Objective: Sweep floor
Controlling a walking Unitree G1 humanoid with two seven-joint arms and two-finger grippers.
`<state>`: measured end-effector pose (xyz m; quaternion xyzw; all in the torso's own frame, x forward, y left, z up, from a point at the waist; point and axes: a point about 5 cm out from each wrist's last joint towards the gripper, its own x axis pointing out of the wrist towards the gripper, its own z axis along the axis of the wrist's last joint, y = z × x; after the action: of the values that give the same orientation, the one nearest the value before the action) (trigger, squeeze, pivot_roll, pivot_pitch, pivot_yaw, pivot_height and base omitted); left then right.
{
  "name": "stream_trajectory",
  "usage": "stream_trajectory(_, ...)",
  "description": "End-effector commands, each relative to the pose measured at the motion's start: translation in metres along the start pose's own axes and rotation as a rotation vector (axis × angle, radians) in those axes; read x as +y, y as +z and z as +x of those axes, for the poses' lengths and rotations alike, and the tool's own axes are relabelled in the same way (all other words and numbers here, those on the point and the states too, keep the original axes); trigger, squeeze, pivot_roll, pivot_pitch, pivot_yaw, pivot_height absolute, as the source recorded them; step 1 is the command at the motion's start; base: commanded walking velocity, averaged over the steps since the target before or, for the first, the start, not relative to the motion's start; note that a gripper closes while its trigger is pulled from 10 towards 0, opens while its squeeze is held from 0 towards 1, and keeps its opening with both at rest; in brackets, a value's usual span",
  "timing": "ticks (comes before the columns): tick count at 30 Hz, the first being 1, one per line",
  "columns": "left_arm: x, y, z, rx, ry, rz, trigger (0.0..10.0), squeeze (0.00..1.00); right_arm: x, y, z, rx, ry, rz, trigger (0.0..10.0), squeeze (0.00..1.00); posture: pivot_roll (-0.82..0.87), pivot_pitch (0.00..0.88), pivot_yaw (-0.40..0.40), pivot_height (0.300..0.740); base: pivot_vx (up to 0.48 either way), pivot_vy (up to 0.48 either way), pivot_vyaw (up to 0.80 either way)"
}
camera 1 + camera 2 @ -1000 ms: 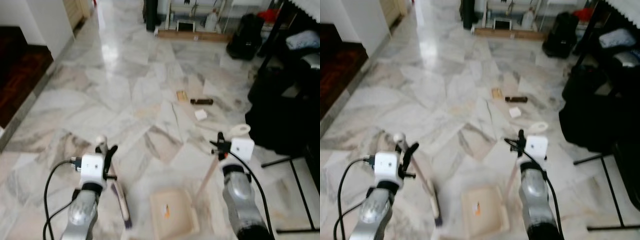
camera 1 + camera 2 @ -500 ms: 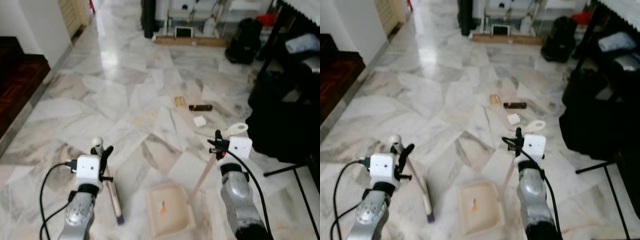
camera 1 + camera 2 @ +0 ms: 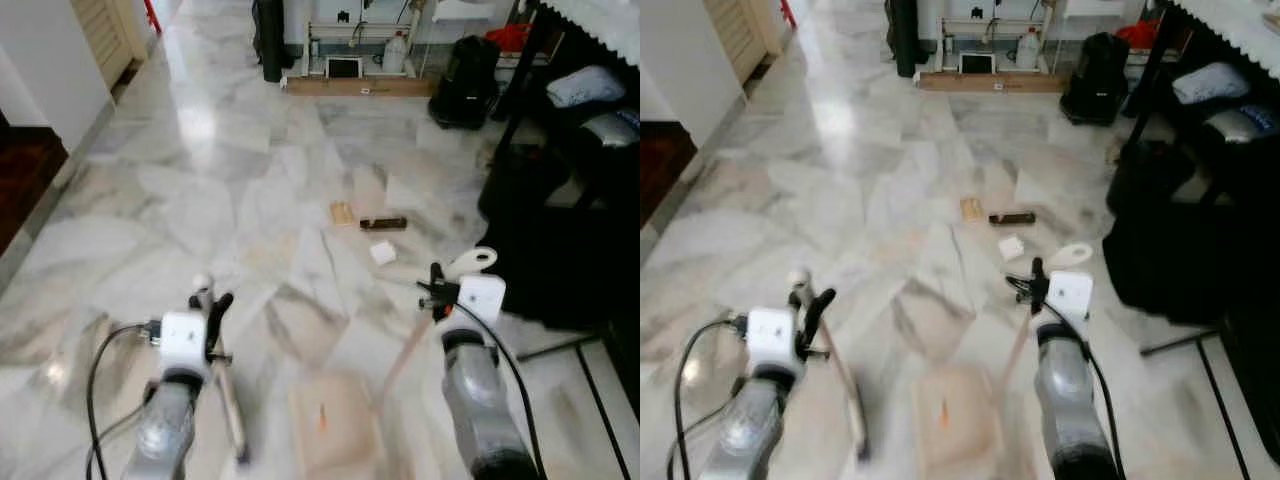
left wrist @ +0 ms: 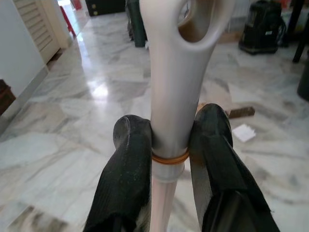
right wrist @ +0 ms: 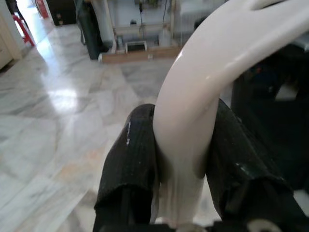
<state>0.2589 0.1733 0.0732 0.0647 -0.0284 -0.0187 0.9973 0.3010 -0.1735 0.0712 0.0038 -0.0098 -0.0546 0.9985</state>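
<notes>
I have my left gripper [image 4: 170,145] clamped on the pale plastic broom handle [image 4: 170,96] and my right gripper [image 5: 179,145] on the white looped dustpan handle [image 5: 193,96] — brush and beige dustpan [image 3: 330,425] sit low between the arms, ready to collect. The debris (a tan scrap [image 3: 342,212], dark brown stick [image 3: 383,224], white square [image 3: 382,252]) lies well ahead on glossy grey-veined marble floor [image 3: 200,200], near a black rack [image 3: 545,180].

A black bag [image 3: 462,68] and a white jug [image 3: 397,52] stand by the far shelf [image 3: 350,30].
</notes>
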Motion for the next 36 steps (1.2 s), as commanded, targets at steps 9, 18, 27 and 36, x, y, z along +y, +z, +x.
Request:
stream_trajectory(9, 0.0054, 0.0054, 0.0005, -0.030, 0.005, 0.019, 10.0, 0.00, 0.0037, 0.0114, 0.0058, -0.051, 0.019, -0.007, 10.0, 0.00, 0.05, 0.056, -0.027, 0.740, 0.292, 0.000, 0.00)
stream_trajectory(18, 0.0064, 0.0069, 0.0018, -0.033, 0.002, 0.021, 10.0, 0.00, 0.0040, 0.0116, 0.0059, -0.052, 0.012, -0.006, 10.0, 0.00, 0.05, 0.064, -0.021, 0.740, 0.292, 0.000, 0.00)
stream_trajectory(27, 0.0071, 0.0075, 0.0021, -0.034, 0.006, 0.024, 10.0, 0.00, 0.0029, 0.0115, 0.0062, -0.049, 0.006, -0.006, 10.0, 0.00, 0.05, 0.075, -0.020, 0.740, 0.294, 0.000, 0.00)
stream_trajectory(36, 0.0067, 0.0074, 0.0016, -0.033, 0.006, 0.023, 10.0, 0.00, 0.0051, 0.0109, 0.0061, -0.044, 0.017, -0.017, 10.0, 0.00, 0.05, 0.080, -0.021, 0.740, 0.292, 0.000, 0.00)
